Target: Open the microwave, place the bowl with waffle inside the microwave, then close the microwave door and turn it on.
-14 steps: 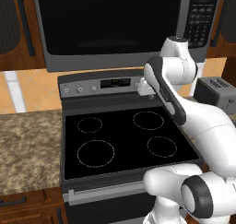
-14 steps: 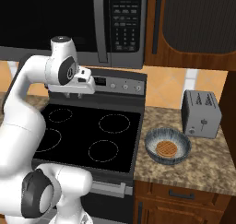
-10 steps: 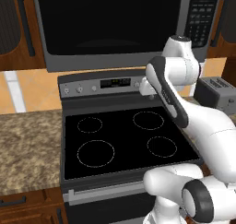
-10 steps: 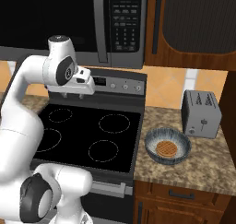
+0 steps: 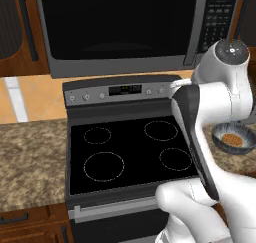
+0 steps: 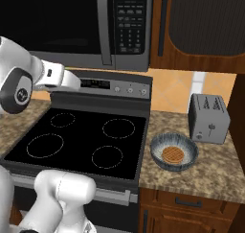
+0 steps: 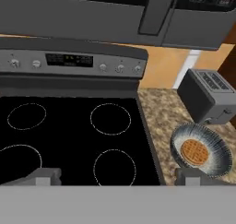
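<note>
Hand view | gripper point(image 7: 117, 176) jaws wide apart (holding nothing) | waffle point(image 7: 195, 152) in bowl point(image 7: 216, 163)

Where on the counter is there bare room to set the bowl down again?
Free: the speckled granite counter left of the black glass stovetop, and the strip in front of the grey-blue patterned bowl. Crowded: the right counter's back, where the grey toaster stands just behind the bowl.

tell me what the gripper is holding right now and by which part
Nothing: the gripper is open and empty above the stove; the bowl sits untouched on the counter.
</note>
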You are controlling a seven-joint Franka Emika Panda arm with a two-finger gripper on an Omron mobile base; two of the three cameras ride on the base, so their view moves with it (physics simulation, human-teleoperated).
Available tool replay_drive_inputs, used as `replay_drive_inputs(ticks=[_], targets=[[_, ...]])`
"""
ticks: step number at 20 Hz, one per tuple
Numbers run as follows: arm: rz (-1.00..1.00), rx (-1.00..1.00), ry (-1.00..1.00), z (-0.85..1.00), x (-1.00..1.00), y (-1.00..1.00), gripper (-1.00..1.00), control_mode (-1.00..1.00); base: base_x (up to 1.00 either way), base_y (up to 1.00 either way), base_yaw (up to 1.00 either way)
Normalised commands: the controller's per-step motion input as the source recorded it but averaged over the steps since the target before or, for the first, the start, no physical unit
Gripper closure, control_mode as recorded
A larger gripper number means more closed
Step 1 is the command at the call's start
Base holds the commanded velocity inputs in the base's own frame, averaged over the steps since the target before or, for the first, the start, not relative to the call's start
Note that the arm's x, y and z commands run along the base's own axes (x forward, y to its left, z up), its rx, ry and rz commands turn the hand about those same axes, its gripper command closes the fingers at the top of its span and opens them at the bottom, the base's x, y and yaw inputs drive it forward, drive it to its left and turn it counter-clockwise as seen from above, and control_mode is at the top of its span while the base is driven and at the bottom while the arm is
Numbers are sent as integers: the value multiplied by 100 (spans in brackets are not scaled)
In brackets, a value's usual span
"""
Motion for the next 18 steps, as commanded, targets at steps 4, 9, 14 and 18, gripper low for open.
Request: replay_drive_inputs(ticks=[4, 9, 14, 18], targets=[[-1, -40, -73, 73, 0, -51, -100, -100, 0, 0, 0], [0, 11, -20, 61, 3, -67, -100, -100, 0, 0, 0], [1, 9, 0, 2, 3, -16, -100, -100, 0, 0, 0], [0, 0, 0, 19, 40, 1, -100, -100, 0, 0, 0]])
